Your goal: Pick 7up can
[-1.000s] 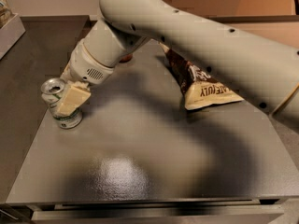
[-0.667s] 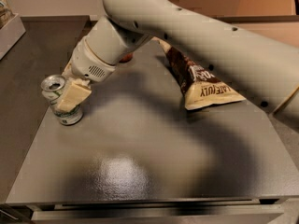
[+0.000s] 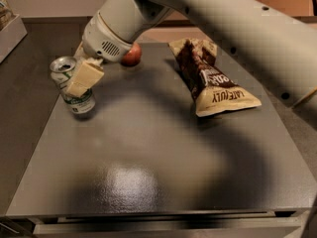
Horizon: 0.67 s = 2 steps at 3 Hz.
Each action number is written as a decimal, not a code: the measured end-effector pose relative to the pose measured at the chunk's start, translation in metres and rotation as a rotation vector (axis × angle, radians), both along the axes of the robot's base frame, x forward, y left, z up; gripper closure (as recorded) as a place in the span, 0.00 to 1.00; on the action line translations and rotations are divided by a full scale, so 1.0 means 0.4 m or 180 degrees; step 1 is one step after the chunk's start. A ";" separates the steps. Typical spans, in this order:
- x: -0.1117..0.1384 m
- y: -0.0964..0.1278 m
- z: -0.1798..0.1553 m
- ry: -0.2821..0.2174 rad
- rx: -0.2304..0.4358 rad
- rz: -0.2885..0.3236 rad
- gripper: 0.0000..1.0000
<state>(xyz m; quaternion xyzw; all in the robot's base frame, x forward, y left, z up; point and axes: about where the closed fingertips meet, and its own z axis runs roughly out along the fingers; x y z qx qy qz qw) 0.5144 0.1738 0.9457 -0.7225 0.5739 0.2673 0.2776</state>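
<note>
Our cream-fingered gripper (image 3: 78, 81) pinches the small white-and-silver aluminium 7up can (image 3: 82, 103) near the left edge of the dark grey bench (image 3: 148, 152), tilted with its base apparently just off the surface, so we judge the grasp made and the lift begun.

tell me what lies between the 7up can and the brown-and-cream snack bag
Only bare dark tabletop, in the camera view; the round red apple sits further back. The tool grips the tilted white-and-silver aluminium 7up can.
</note>
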 end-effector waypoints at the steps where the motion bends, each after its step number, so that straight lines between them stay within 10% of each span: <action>1: 0.028 -0.047 0.085 -0.0067 0.0014 -0.0048 1.00; 2: 0.041 -0.084 0.159 -0.0153 0.0075 -0.0044 1.00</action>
